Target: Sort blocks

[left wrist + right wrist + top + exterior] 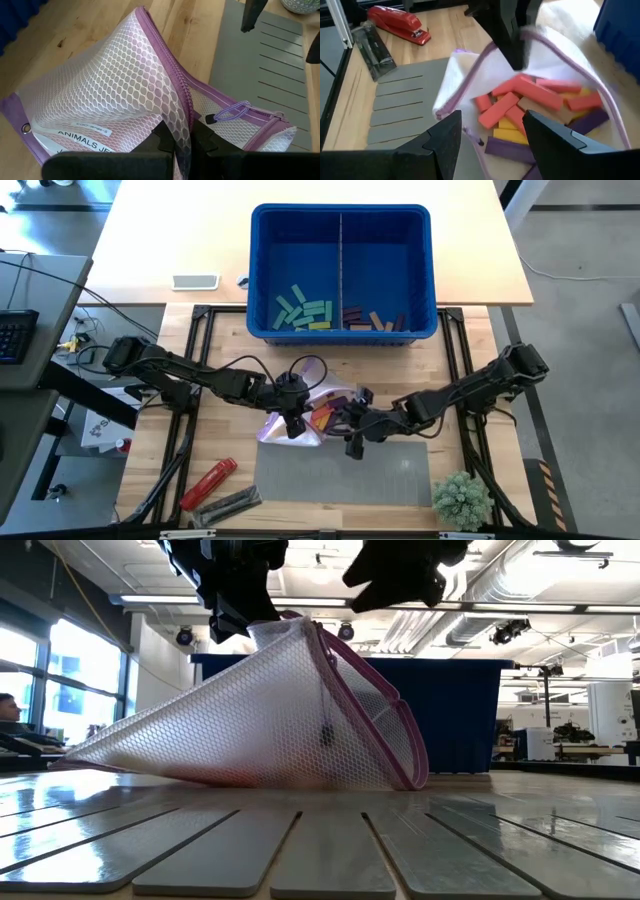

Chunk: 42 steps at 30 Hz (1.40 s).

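Blocks (530,107) – coral, yellow, purple – lay heaped inside white mesh pouch (115,95) with purple zip edge, at tabletop (150,450) centre beside grey mat (345,475). More blocks (305,312) sat in both halves of blue bin (340,225) beyond. Left tool (177,150) pinched shut on pouch rim, lifting it tent-like. Right tool (492,132) hovered at pouch mouth, jaws apart, holding nothing. Red stapler (208,483) lay near tabletop's front left.
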### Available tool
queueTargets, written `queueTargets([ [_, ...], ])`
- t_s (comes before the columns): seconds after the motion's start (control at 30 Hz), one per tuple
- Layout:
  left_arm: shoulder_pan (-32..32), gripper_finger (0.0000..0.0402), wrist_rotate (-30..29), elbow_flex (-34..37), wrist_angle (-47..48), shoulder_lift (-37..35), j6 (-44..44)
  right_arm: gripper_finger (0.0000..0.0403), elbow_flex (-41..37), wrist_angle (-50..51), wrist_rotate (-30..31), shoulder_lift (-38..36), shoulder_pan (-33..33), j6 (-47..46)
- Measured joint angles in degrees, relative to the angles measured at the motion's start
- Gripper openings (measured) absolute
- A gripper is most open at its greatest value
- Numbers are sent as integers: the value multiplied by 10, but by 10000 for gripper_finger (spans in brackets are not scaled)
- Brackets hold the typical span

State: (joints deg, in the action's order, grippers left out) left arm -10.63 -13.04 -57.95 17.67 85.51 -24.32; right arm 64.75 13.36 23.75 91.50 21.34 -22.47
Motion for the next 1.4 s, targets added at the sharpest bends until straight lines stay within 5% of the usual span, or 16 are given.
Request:
queueTargets([
  [0.37, 0, 0, 0, 0, 0, 0, -1, 201, 24, 104, 16, 0, -1, -118],
  [0.8, 0, 0, 5, 0, 0, 0, -6, 201, 126, 177, 46, -1, -34, 61],
  [1.4, 0, 0, 5, 0, 0, 0, -10, 201, 137, 177, 47, -1, -34, 69],
])
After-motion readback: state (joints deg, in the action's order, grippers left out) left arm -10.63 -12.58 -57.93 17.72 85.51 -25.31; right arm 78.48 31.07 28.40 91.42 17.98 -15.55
